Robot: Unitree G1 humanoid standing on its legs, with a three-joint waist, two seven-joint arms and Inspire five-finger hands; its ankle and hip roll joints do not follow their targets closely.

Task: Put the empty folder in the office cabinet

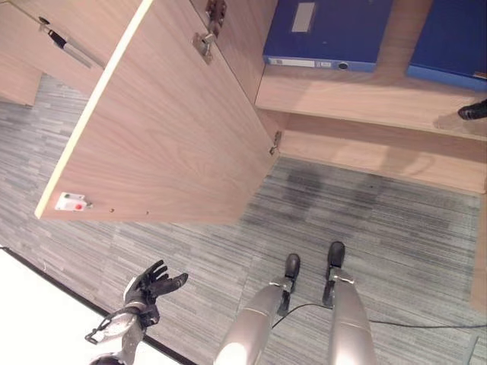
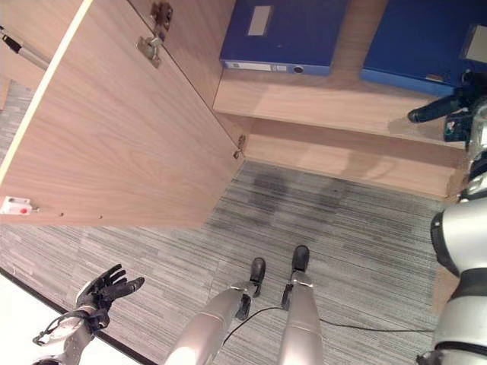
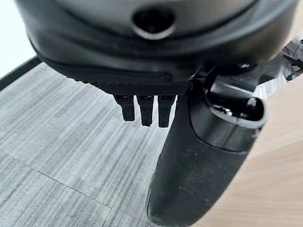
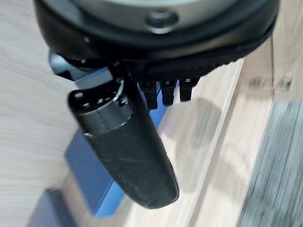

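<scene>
Two blue folders lying flat on the cabinet shelf (image 2: pixel 327 103): left folder (image 1: pixel 327 34) with its labelled spine facing out; right folder (image 2: pixel 415 46) well apart from it, towards the shelf's right end. Cabinet door (image 1: pixel 167 129) swung wide open to the left, hinges (image 1: pixel 205 42) on its inner face, small white catch (image 1: pixel 71 201) near its lower corner. Grey striped carpet (image 1: pixel 365 220) below the shelf.

Right hand (image 2: pixel 449 106) raised at the shelf's front edge, just beside the right folder; fingers extended, nothing pinched. In the right wrist view, thumb (image 4: pixel 132 156) straight, over a blue folder corner (image 4: pixel 85 161), fingers (image 4: pixel 168 90) relaxed above the wood.

Left hand (image 1: pixel 152 285) low over the carpet, well apart from the cabinet, fingers spread, holding nothing. Left wrist view: thumb (image 3: pixel 199 161) straight, carpet beyond.
</scene>
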